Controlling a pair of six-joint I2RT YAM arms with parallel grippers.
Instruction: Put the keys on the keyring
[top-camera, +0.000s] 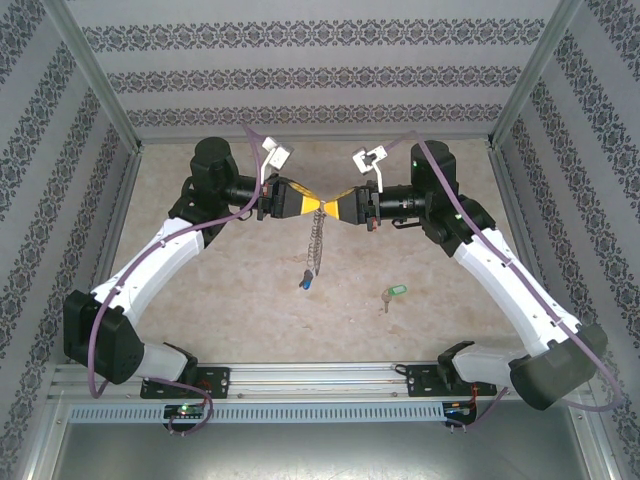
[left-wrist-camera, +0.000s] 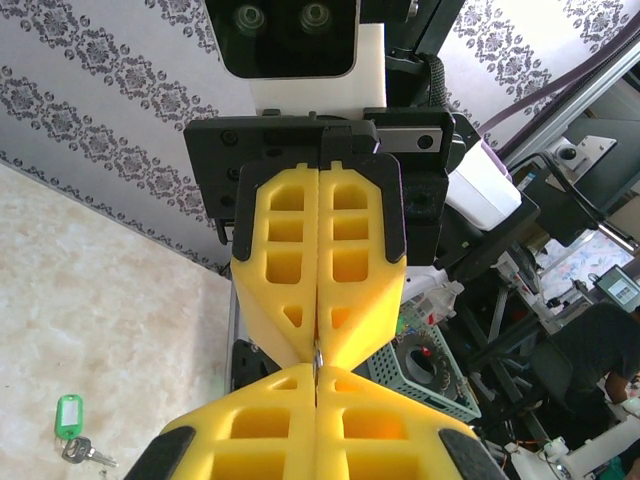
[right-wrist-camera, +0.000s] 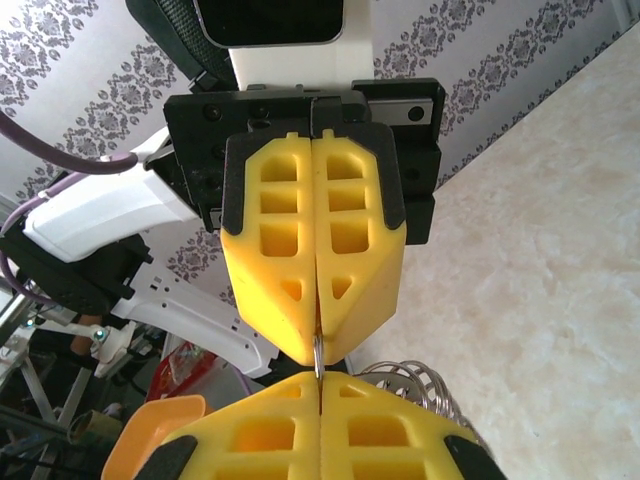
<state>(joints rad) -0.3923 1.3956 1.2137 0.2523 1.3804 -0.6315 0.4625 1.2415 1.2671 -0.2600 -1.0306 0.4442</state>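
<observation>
Left tool, right tool — both pinching keyring.

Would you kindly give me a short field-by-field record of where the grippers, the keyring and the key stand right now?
left gripper: shut on the keyring, tip to tip with the right gripper
right gripper: shut on the keyring
keyring: pinched at its top, hanging down from where the two tips meet
key: lying on the table with its green tag, apart from both grippers
task status: key not yet on the keyring
</observation>
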